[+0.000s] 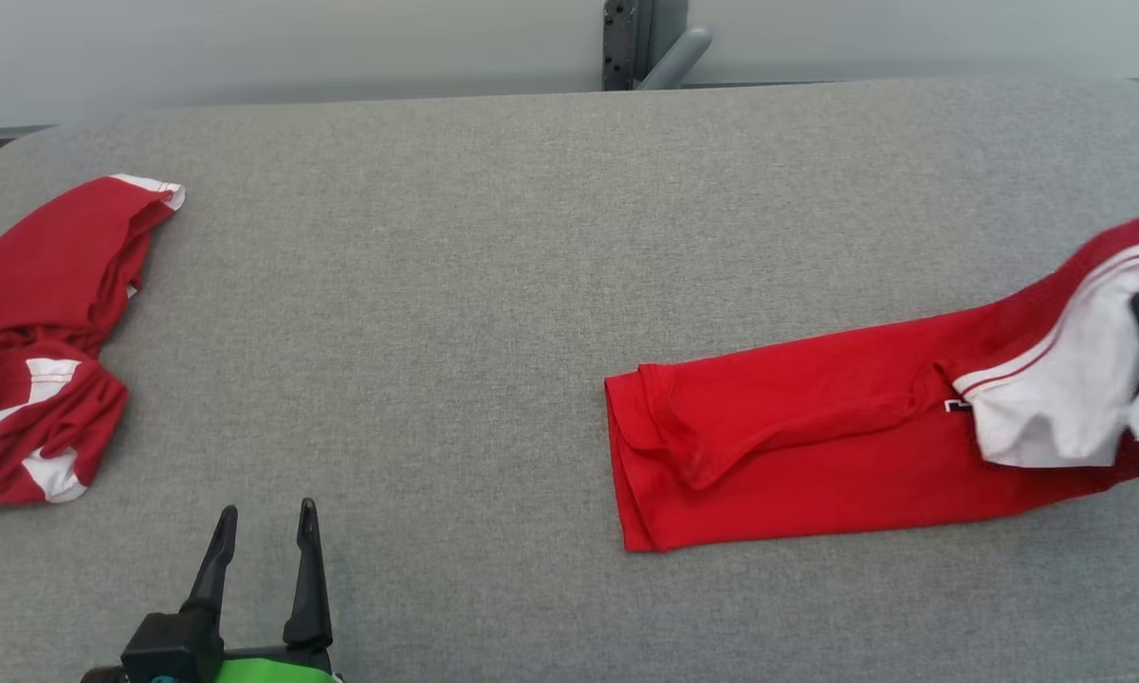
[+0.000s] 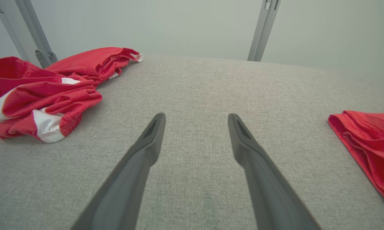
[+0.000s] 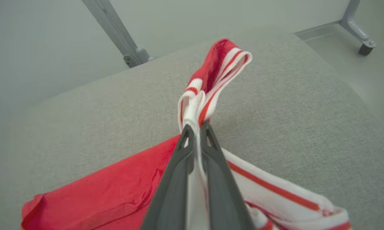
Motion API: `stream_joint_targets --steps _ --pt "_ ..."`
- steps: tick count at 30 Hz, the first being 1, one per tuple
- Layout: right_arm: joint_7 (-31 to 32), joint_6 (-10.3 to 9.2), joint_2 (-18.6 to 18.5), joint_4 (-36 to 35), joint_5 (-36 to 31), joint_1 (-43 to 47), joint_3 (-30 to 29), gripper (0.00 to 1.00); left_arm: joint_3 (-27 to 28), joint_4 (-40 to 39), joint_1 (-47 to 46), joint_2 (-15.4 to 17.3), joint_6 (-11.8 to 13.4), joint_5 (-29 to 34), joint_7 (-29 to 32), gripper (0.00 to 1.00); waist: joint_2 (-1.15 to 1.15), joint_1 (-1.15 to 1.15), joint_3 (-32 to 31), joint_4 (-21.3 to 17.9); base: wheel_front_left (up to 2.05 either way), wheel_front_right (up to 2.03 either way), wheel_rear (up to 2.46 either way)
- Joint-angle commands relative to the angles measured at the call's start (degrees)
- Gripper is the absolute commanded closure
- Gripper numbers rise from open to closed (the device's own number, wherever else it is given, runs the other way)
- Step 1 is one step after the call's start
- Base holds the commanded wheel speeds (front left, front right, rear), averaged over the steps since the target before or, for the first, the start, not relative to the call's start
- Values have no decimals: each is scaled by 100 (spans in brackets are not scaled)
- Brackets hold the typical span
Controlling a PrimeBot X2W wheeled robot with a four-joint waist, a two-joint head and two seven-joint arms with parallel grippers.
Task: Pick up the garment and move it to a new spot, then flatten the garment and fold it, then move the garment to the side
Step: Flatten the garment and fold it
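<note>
The grey fabric-topped table (image 1: 493, 237) spreads across nearly the whole head view, its far corners rounded and its near edge cut off by the bottom of the frame. In the right half lies the folded red garment (image 1: 816, 446), a long band running from just right of centre to the right edge, where it lifts off the table and passes out of the frame. Its white, red-striped part is bunched there, and I cannot tell whether that is a collar, a cuff or a hem. My right gripper (image 3: 196, 127) is clamped on that striped trim: in the right wrist view my two dark fingers press together with white fabric pinched between them. A loop of ribbed trim stands up past the tips, and the red body trails to the lower left. In the head view that gripper is a dark, blurred shape at the right edge, half covered by white cloth. At the left edge lies a crumpled red-and-white garment (image 1: 38, 332), partly cut off and well apart from the folded one. My left gripper (image 1: 268, 509) sits at the lower left, fingers spread wide over the table; the tips do not touch it. A grey metal post (image 1: 645, 43) stands behind the far edge, its top cut off. A small dark mark (image 1: 956, 406) beside the white part is too small to read.
</note>
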Motion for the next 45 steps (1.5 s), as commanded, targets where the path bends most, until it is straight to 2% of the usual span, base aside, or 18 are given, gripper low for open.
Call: stream_joint_targets --steps 1,5,8,12,18,23,29,34,35,36,37,41,45 --pt "64 1 155 -344 185 176 193 100 -2 -25 156 2 74 -42 -16 0 0 0 -145 -152 0 0 0" --pt "210 2 777 -1175 449 581 1101 100 -74 -84 225 3 144 -91 -16 0 0 0 -220 -266 0 0 0" --pt "42 2 1156 -1304 435 735 1746 100 -106 -114 190 2 160 -93 -16 0 0 0 -210 -296 0 0 0" --pt "-560 2 1360 -669 323 646 2363 100 -181 -110 90 2 105 -48 -16 0 0 0 -180 -260 0 0 0" --pt "-1762 2 1373 810 1060 323 3528 100 -263 -57 15 3 14 29 -16 0 0 0 -192 -60 0 0 0" --pt "-2514 2 1381 1578 1709 -106 4348 100 -300 -24 5 2 14 36 -16 0 0 0 -245 73 0 0 0" --pt "-3031 2 1376 2188 2269 -491 5082 100 -408 -45 104 2 100 24 -15 0 0 0 -300 179 0 0 0" --pt "-3300 2 1379 2594 2392 -728 5367 100 -462 -45 140 2 137 13 -16 0 0 0 -272 208 0 0 0" --pt "-3378 2 1379 2656 2439 -773 5425 82 -451 -49 146 2 140 13 -16 0 0 0 -260 207 0 0 0" --pt "-3442 2 1381 2704 2498 -818 5492 56 -438 -55 148 2 145 15 -16 0 0 0 -245 201 0 0 0" --pt "-3540 2 1382 2736 2515 -868 5553 0 -415 -59 152 2 144 19 -16 0 0 0 -235 191 0 0 0" --pt "-3890 2 1377 2718 2516 -985 5698 0 -337 -82 166 2 128 56 -16 0 0 0 -182 129 0 0 0" --pt "-4289 2 1374 2491 1980 -956 5597 0 -270 -95 199 2 115 65 -16 0 0 0 -201 60 0 0 0"
